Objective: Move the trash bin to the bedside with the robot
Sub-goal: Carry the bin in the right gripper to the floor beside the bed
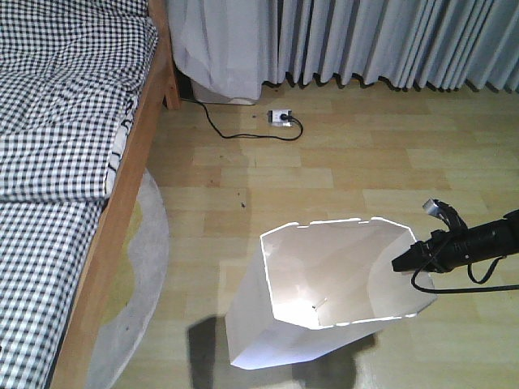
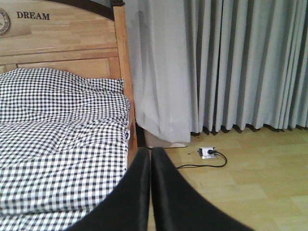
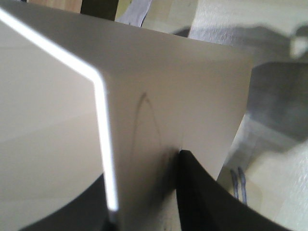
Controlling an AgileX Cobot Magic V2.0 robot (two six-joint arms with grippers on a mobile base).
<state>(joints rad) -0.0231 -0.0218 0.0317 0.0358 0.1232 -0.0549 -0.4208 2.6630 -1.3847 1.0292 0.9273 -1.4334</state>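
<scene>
While the bin (image 1: 324, 279) is pinched at its right rim by the right gripper (image 1: 403, 263), it is seen out on the wood floor (image 1: 324, 170), apart from the bed (image 1: 57, 121), with the edge of a grey rug (image 1: 146, 259) between them. The bin is tipped, its mouth leaning toward the arm. Whether its base is set on the floor cannot be told.

Up close, from the right wrist, the grasp is made plain. The thin white wall is clamped between the black fingers (image 3: 202, 192), one on each face. None of that detail is offered by the front view, where only the arm's dark tip at the rim is made out.

The left gripper (image 2: 149, 154) is caught by its own wrist view alone. Its fingers are pressed together with nothing between, held up before the checked bedding. A headboard (image 2: 62, 43) lettered DREAM is shown there too. Grey curtains (image 2: 231, 62) and a power strip (image 2: 208, 152) are picked up by both that view and the front one.
</scene>
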